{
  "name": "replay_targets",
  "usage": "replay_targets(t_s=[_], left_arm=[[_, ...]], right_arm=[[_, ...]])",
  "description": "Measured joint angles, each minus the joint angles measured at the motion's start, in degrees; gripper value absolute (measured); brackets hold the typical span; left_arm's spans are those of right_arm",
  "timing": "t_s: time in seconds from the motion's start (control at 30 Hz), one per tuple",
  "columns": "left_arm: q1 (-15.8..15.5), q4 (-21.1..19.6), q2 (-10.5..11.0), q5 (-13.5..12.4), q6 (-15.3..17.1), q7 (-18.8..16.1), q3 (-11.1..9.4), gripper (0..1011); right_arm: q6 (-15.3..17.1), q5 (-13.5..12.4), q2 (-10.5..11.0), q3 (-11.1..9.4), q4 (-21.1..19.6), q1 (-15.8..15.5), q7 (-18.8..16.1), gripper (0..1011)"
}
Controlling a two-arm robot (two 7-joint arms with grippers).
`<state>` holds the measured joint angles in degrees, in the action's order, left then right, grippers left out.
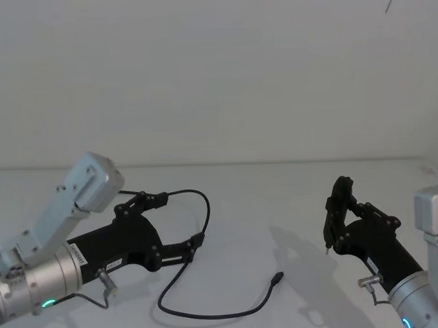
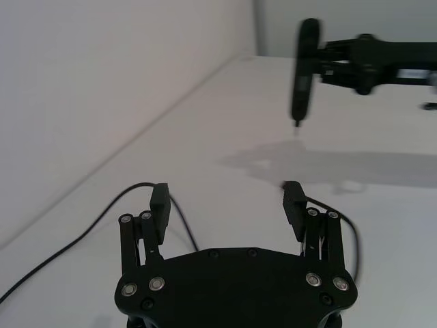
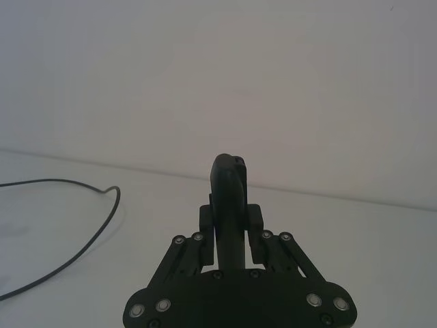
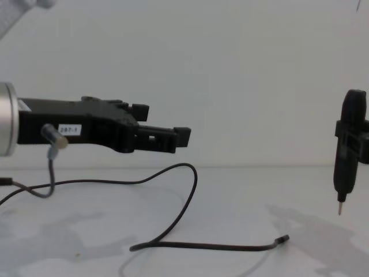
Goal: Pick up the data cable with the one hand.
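Your left gripper (image 1: 181,219) hovers above the table (image 1: 278,198) with its fingers spread wide and holding nothing. It sits just over the raised loop of the data cable (image 4: 202,247), not touching it. The cable snakes across the table, and its plug (image 1: 278,279) lies between your arms. Your right gripper (image 3: 231,217) hangs well apart, pinched on a slim black stick (image 4: 346,167).

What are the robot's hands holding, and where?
The left gripper is open above the data cable, holding nothing. The right gripper clamps a slim black pointed tool around its middle.
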<state>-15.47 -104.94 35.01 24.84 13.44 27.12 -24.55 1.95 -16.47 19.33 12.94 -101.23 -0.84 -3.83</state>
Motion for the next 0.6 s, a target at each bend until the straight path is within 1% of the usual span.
replay_targets(t_s=[0.03,0.07,0.17,0.2,0.27,0.3,0.5,0.6], left_arm=[[-0.1,-0.4,0.4,0.3,0.4,0.8,0.0,1001],[-0.5,-1.2,1.3,0.9,1.3,2.1,0.0,1001],[-1.1,-2.2,2.6,1.8,2.7,3.9,0.0,1001],[-1.7,-3.0,3.5,2.3,3.8,5.3,-0.2,1001],[-2.1,-3.6,4.3,2.6,4.6,6.5,-0.4,1001],[-2.8,-4.2,5.3,2.9,5.6,7.8,-0.6,1001],[-4.8,-6.1,8.1,2.8,7.9,11.5,-2.3,1001],[-5.4,-6.5,8.9,2.3,8.2,12.4,-3.0,1001]], right_arm=[[0.0,0.0,0.0,0.0,0.0,0.0,0.0,283],[0.0,0.0,0.0,0.0,0.0,0.0,0.0,283],[0.0,0.0,0.0,0.0,0.0,0.0,0.0,283],[0.0,0.0,0.0,0.0,0.0,0.0,0.0,283],[0.0,0.0,0.0,0.0,0.0,0.0,0.0,283],[0.0,0.0,0.0,0.0,0.0,0.0,0.0,283],[0.0,0.0,0.0,0.0,0.0,0.0,0.0,283],[0.0,0.0,0.0,0.0,0.0,0.0,0.0,283]])
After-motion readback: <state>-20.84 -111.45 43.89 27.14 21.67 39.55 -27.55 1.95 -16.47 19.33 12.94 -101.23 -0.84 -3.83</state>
